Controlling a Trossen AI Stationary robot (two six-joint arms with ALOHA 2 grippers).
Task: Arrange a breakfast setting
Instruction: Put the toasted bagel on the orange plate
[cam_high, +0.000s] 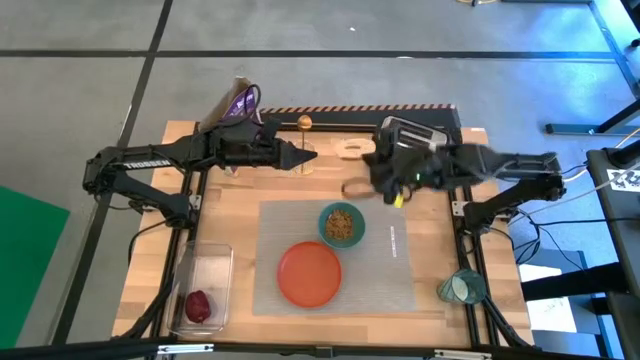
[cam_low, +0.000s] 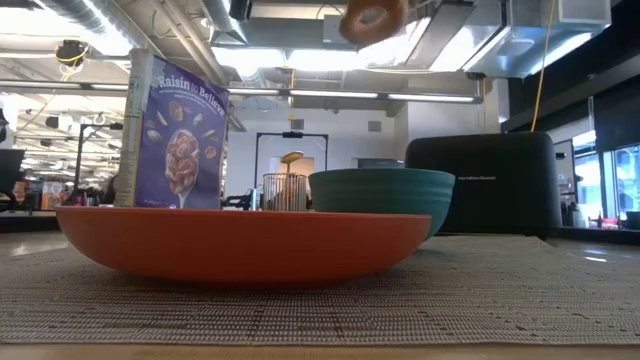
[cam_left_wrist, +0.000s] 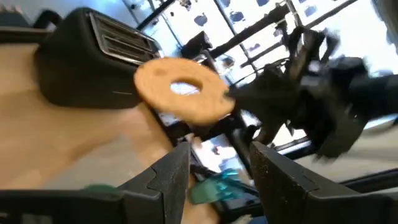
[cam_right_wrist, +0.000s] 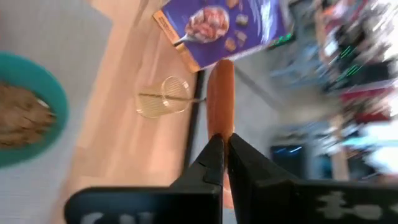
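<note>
My right gripper (cam_high: 372, 165) is shut on the bagel (cam_high: 350, 148), held high above the table's far middle; the bagel also shows at the top of the low view (cam_low: 372, 18) and in the left wrist view (cam_left_wrist: 181, 88). My left gripper (cam_high: 306, 156) is open and empty, level, just left of the bagel. The orange plate (cam_high: 308, 272) and the teal bowl (cam_high: 342, 224), with cereal in it, rest on the grey placemat (cam_high: 390, 255). The teal cup (cam_high: 462, 287) stands at the table's right edge. The dark red fruit (cam_high: 199, 305) lies in the clear tub. The gold spoon (cam_low: 292, 157) stands in a wire holder. My right gripper pinches the bagel by its rim (cam_right_wrist: 220, 124) between its two fingers, one finger on each flat face. The fingers come from the table's right side, roughly level. The bagel is lifted clear of the table, tilted, and sticks out beyond the fingertips toward my left gripper.
The black toaster (cam_high: 410, 135) stands at the far right, behind my right gripper. A purple cereal box (cam_high: 240, 103) stands at the far left. The clear tub (cam_high: 205, 290) sits at the near left. The wire holder (cam_right_wrist: 163, 96) stands near my left gripper.
</note>
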